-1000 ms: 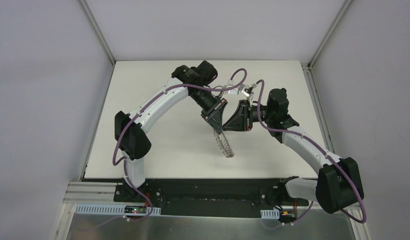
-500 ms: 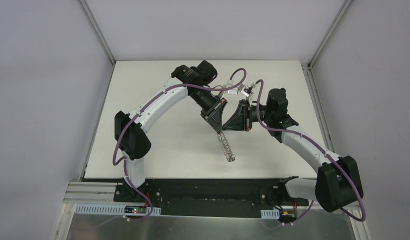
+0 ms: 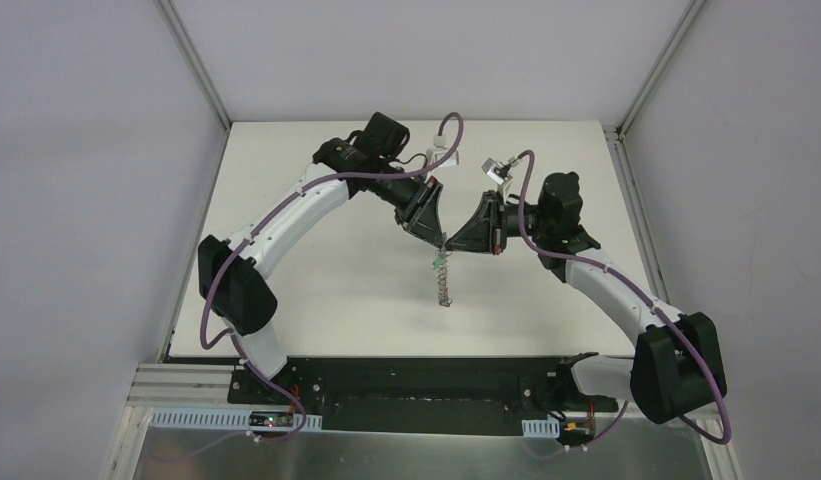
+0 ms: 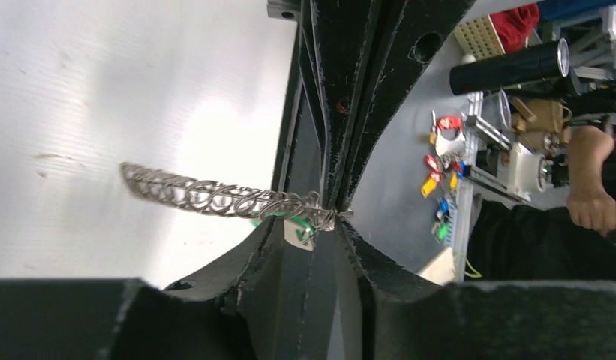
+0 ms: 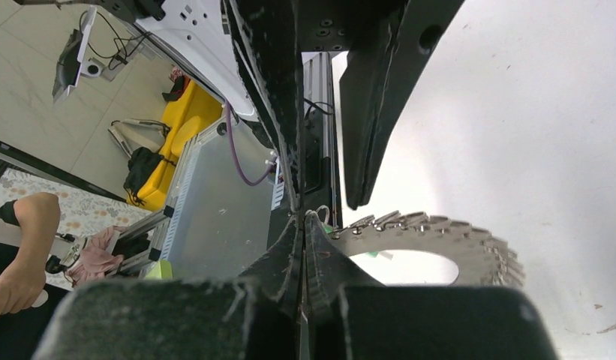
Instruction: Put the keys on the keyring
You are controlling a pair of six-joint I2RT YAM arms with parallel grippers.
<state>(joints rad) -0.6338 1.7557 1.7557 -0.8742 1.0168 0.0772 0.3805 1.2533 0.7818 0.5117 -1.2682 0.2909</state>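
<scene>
The keyring (image 3: 444,285), a flat grey ring fringed with wire loops, hangs edge-on above the white table. My right gripper (image 3: 449,243) is shut on one wire loop at its top. In the right wrist view the keyring (image 5: 455,240) stretches right from the closed right gripper (image 5: 301,221). The key's green head (image 3: 440,259) dangles just under that grip; in the right wrist view the key (image 5: 374,256) shows through the ring's hole. My left gripper (image 3: 436,236) faces the right one tip to tip. In its own view the left gripper (image 4: 312,225) stands slightly open, with the key (image 4: 301,229) in the gap and the keyring (image 4: 207,196) to its left.
The white table (image 3: 316,290) lies beneath both arms, walled at the back and sides. A black base rail (image 3: 416,375) runs along the near edge. Off the table, coloured tags (image 4: 440,172) and a person's arm (image 4: 590,202) show in the background.
The left arm drew back up and left, and its jaws opened off the ring. The ring swung to hang straight down from the right gripper, which closed.
</scene>
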